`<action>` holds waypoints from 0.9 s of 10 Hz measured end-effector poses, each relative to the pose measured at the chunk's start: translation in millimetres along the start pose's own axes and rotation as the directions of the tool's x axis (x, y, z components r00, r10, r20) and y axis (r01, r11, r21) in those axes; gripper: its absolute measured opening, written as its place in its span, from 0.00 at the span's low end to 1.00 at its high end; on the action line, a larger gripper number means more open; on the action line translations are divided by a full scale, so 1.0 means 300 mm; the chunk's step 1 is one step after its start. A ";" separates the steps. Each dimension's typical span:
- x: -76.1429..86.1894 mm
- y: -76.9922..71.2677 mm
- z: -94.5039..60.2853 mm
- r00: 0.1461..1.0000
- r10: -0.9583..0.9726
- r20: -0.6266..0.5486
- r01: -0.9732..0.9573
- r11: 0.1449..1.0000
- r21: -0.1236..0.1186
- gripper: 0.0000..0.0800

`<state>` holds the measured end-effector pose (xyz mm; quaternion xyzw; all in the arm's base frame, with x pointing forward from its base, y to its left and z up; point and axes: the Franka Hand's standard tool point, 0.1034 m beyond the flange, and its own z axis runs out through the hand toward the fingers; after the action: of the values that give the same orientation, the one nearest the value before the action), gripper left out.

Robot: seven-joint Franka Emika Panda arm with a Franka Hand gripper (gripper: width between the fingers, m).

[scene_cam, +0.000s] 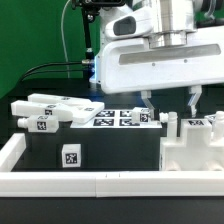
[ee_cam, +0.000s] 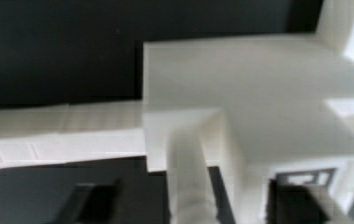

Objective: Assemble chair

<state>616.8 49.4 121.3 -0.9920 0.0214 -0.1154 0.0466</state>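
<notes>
We see the gripper (scene_cam: 168, 104) with its jaws partly open, gripping nothing. It hangs above a blocky white chair part (scene_cam: 192, 148).

Exterior view: the arm (scene_cam: 150, 30) is cut off by the top edge; the chair (scene_cam: 192, 150) runs off the exterior view's right edge; the marker board (scene_cam: 122, 117) is partly hidden behind a loose part; tags on the loose parts (scene_cam: 45, 110) are too small to read. Wrist view: blurred throughout; the chair block (ee_cam: 245, 90) is cropped by the frame; its tag (ee_cam: 307, 178) is illegible.
</notes>
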 end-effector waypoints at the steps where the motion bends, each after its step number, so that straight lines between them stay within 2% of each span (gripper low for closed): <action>1: 0.018 -0.010 -0.001 0.993 0.042 0.114 -0.043 0.999 0.007 0.66; 2: 0.066 -0.017 -0.005 0.975 0.063 0.214 -0.064 0.998 -0.002 0.78; 3: 0.095 -0.018 -0.005 0.969 0.063 0.240 -0.066 0.998 0.005 0.78; 4: 0.068 -0.019 -0.014 0.956 0.066 0.286 -0.073 0.997 0.012 0.81; 5: 0.041 -0.018 -0.014 0.923 0.064 0.380 -0.074 0.997 0.014 0.81; 7: 0.068 -0.015 0.002 0.916 0.064 0.396 -0.076 0.997 0.015 0.81; 8: 0.052 0.002 0.038 0.901 0.089 0.425 -0.097 0.995 -0.001 0.81; 9: 0.065 0.014 0.080 0.885 0.128 0.448 -0.131 0.991 -0.023 0.81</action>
<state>641.3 46.3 102.0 -0.9880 0.0758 0.1199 0.0619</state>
